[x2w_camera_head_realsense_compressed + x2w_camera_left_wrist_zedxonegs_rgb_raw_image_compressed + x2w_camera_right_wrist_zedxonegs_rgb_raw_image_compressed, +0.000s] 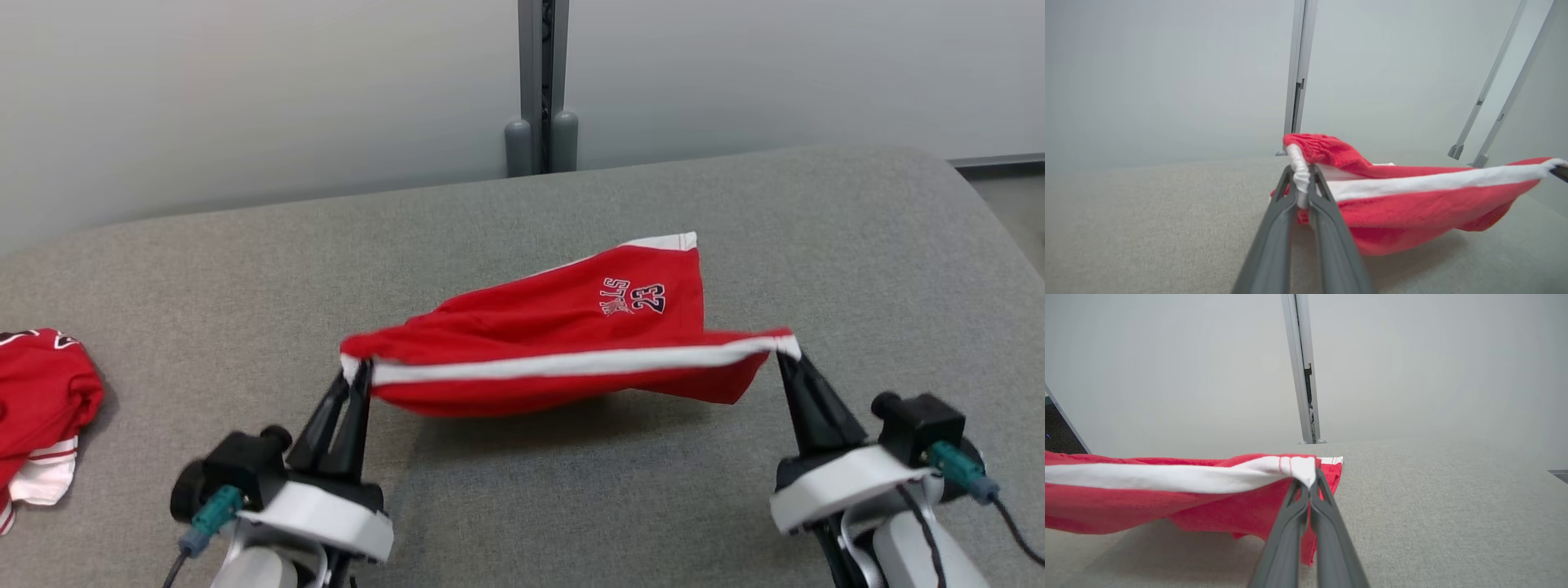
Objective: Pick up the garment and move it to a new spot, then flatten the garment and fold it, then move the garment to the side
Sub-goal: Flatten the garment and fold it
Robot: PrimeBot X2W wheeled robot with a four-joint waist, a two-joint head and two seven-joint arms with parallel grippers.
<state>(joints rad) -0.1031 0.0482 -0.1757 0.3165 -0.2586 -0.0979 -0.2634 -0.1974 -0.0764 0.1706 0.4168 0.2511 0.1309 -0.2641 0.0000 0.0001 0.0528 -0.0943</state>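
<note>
- One white-striped red garment (555,343) sags mid-frame over a coarse grey surface (735,212).
- Jaws clamped on its ends: left gripper (357,371), right gripper (788,351).
- One crumpled red cloth (41,400), left edge.

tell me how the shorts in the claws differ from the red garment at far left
The shorts hang stretched between the left claw and right claw, partly lifted; the far-left garment lies crumpled, untouched. The shorts show a printed 23; the far-left garment shows no readable print. Both are red with white trim.
</note>
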